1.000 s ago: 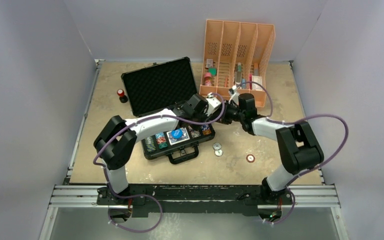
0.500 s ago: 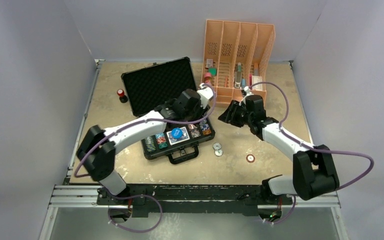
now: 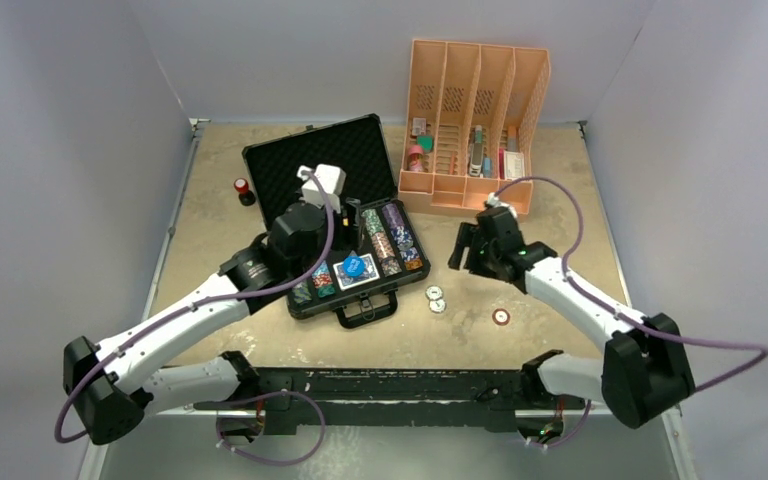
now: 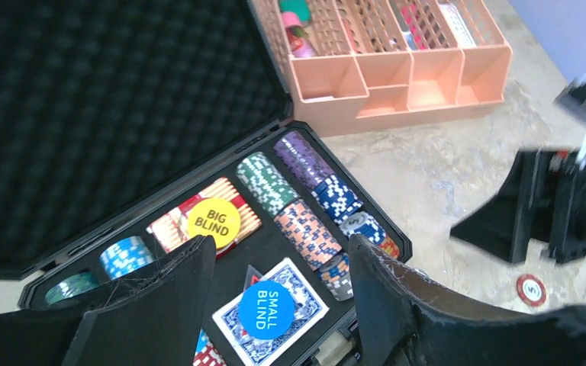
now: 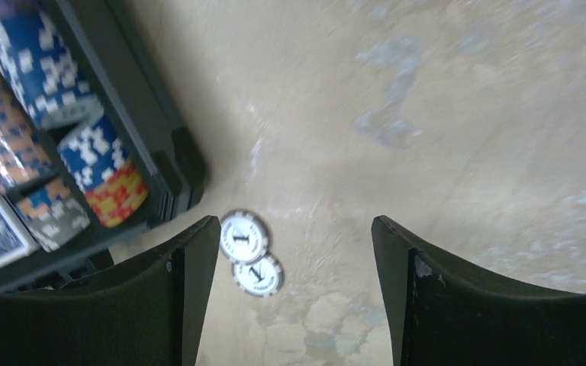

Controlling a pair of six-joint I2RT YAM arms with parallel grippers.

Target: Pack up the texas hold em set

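Lying just beside the briefcase edge: two white chips.

The sandy table carries an open black briefcase, an orange organizer at the back, two white chips just beside the case, a red chip nearby, and a small red-topped cylinder at far left.

Briefcase: black, lid foam black with an egg-crate dimple pattern. Inside we log a purple stack, a green-and-white stack, a salmon stack flecked blue, and a blue-and-white stack.

One yellow button, one blue button, the latter on a blue-backed deck with a white border.

Loose white chips carry dark marks. The red chip, nearer the table's right edge, has a pale centre.

Organizer at the far edge: peach-orange, slotted.

Table: mottled tan.
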